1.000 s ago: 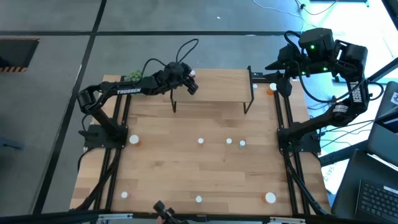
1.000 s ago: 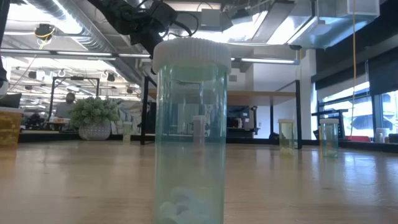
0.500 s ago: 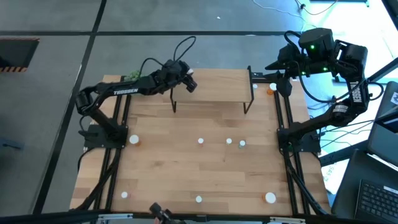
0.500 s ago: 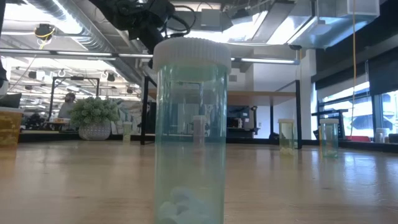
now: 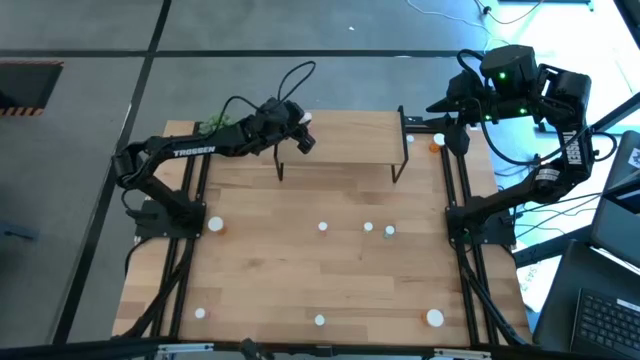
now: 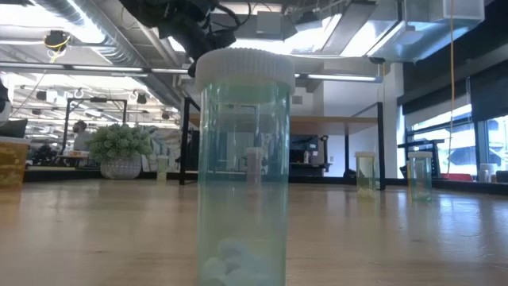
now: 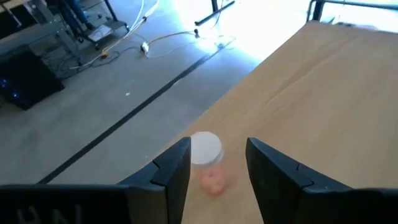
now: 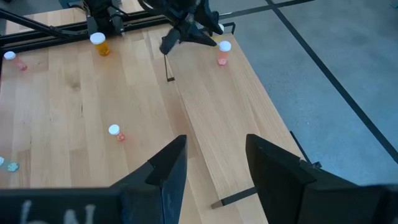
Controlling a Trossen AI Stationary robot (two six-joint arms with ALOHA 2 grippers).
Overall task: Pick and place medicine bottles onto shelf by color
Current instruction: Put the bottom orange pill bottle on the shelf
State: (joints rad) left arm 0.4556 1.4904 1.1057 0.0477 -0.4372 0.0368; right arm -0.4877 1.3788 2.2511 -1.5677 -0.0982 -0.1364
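light-wood shelf (image 5: 345, 140), one only, stood on black legs at the far edge of the table (image 5: 300, 280). one pink bottle (image 7: 208, 163) with a white cap stood upright on the board, close to its far left corner; the right wrist view showed the same one there.

your left gripper (image 7: 217, 146) hung over that corner, fingers spread. the pink bottle showed in the gap between them, lower down, and i couldn't tell whether either finger touched it. from the right wrist view it looked apart from the gripper.

your right gripper (image 8: 214, 142) waited raised past the far right corner of the table, fingers spread, nothing between them.

count from the high view, tabletop only, nine white caps:
- two larger orange bottles, one at left-centre (image 5: 215, 224) and one at the near right (image 5: 434, 318)
- three small ones in a loose row mid-table (image 5: 368, 227)
- two small ones near the front edge (image 5: 319, 321)
- one orange bottle by the far right corner (image 5: 438, 140), with a small one beside it

colours of the small ones weren't clear from above.

low view: one green-tinted bottle (image 6: 242, 159) stood very near the lens, with white pills at its bottom. two more pale bottles (image 6: 420, 175) stood off to the right.

writing: "trossen" (image 5: 190, 151) in white on your left arm. no bottle label could be read.
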